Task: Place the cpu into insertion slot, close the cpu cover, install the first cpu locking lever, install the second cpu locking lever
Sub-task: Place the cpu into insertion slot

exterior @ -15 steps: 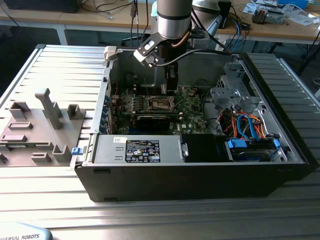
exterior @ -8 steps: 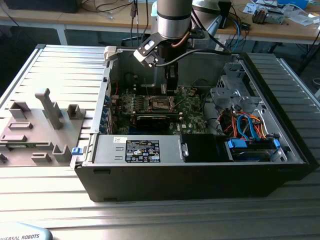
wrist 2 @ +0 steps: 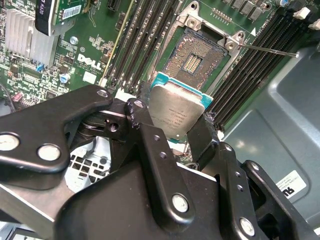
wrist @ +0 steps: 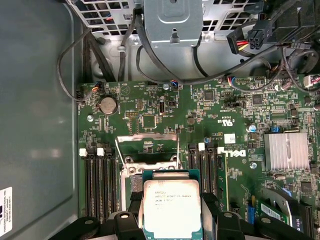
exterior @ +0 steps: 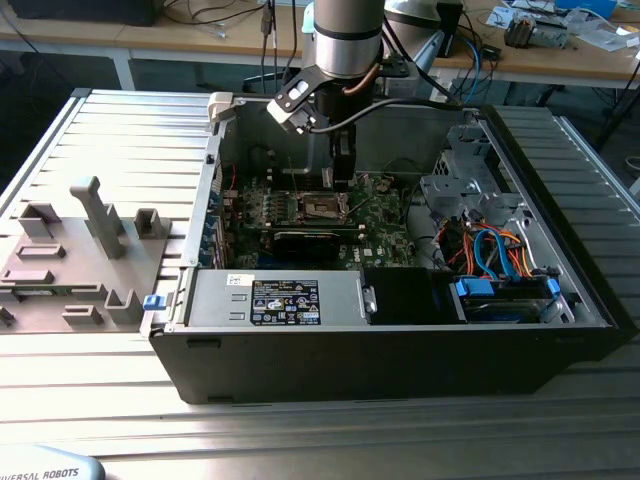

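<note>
Your fingers point(wrist 2: 200, 135) are clamped on the cpu point(wrist 2: 175, 112), one on each of two opposite edges. They hold it just over the near edge of the insertion slot point(wrist 2: 192, 62), its silvery top towards both wrist cameras. In the second wrist view the chip sits tilted against the slot; you cannot tell whether its lower edge touches the slot's border. The slot lies bare, its contact field showing. In the first wrist view the cpu cover point(wrist: 147, 136) stands raised on the far side of the slot, apart from the chip.

Black memory slots point(wrist: 95, 175) run close along both sides of the slot, just outside your fingers. A thin locking lever point(wrist 2: 270, 50) sticks out across the memory slots on one side, away from the chip. A finned heat sink point(wrist: 286, 150) and a coin battery point(wrist: 108, 105) lie farther off on the green board point(wrist: 130, 97). Black cables point(wrist: 150, 65) loop beyond the board's edge.

In the exterior view the arm point(exterior: 345, 40) drops into the open computer case point(exterior: 400, 350), which lies on the ribbed counter point(exterior: 300, 430). The power supply point(exterior: 285, 300) lines the near wall. The drive cage point(exterior: 465, 180), with blue and orange wires point(exterior: 490, 245), takes up the exterior view's right. Between these, the room above the slot is open. A grey fixture tray point(exterior: 70, 260) lies on the counter outside the case, at the exterior view's left.
</note>
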